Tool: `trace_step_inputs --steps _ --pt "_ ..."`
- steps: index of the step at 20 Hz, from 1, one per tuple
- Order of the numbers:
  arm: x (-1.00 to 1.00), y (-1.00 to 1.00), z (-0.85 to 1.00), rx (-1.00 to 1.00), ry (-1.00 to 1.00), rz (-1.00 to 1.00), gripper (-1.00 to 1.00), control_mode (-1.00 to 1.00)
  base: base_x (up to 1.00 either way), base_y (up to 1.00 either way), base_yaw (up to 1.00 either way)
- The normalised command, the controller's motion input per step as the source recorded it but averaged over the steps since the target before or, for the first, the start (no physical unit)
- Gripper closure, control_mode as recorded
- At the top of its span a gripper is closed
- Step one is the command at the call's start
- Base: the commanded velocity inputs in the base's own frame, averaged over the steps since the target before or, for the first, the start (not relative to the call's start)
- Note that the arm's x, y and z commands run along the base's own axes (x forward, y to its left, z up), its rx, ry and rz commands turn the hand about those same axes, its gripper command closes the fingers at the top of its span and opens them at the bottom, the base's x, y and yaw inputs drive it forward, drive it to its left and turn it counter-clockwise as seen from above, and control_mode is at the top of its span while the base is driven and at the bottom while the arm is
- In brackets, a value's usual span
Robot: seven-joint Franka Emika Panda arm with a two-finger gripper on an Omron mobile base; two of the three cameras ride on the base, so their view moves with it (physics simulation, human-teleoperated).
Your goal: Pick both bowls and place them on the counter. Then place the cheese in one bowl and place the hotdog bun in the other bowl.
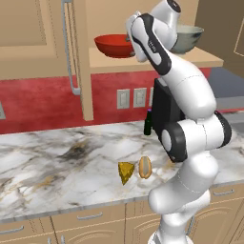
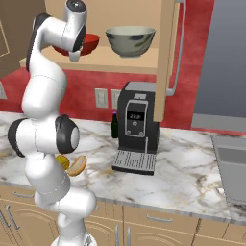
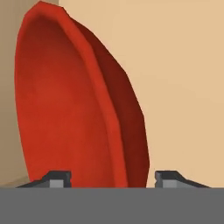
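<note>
- The white robot arm is reaching up to the plain tan wooden shelf (image 1: 200,59), where the wide, shallow, glossy red bowl (image 1: 113,45) is sitting at the left and the deeper grey-green bowl with a pale cream inside (image 2: 130,41) is sitting to its right.
- The two-finger claw (image 3: 113,177) is straddling the red bowl's right-hand rim: in the hand view one dark fingertip is showing over the bowl's inside and the other over its outer wall, with the rim running away from the claw between them.
- The jaws are standing apart with a gap on each side of the rim; whether they are gripping it yet, I cannot tell.
- The coming move, as I judge it, is turning on that rim staying centred between the fingers, so both close evenly on it.
- Down on the long white marble counter (image 1: 57,167), the small yellow-orange cheese wedge (image 1: 126,172) and the oval tan hotdog bun (image 1: 145,167) are lying just beside each other near the front edge, cheese on the left.
- Neither bowl is on the counter yet.
</note>
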Motion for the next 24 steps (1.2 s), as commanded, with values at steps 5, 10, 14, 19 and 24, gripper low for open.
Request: trace_step_inputs --steps 5,10,14,19,24 --pt "-0.23 0.00 -0.18 0.00 0.05 0.00 1.00 -1.00 0.00 0.00 0.00" --pt "-0.52 0.00 -0.07 0.00 0.04 0.00 1.00 -1.00 0.00 0.00 0.00" --pt "-0.68 0.00 0.00 0.00 0.05 0.00 1.00 -1.00 0.00 0.00 0.00" --pt "-0.82 -0.04 0.00 0.00 0.02 0.00 1.00 -1.00 0.00 0.00 0.00" --pt "-0.94 -0.11 -0.01 0.04 0.00 0.00 1.00 -1.00 0.00 0.00 0.00"
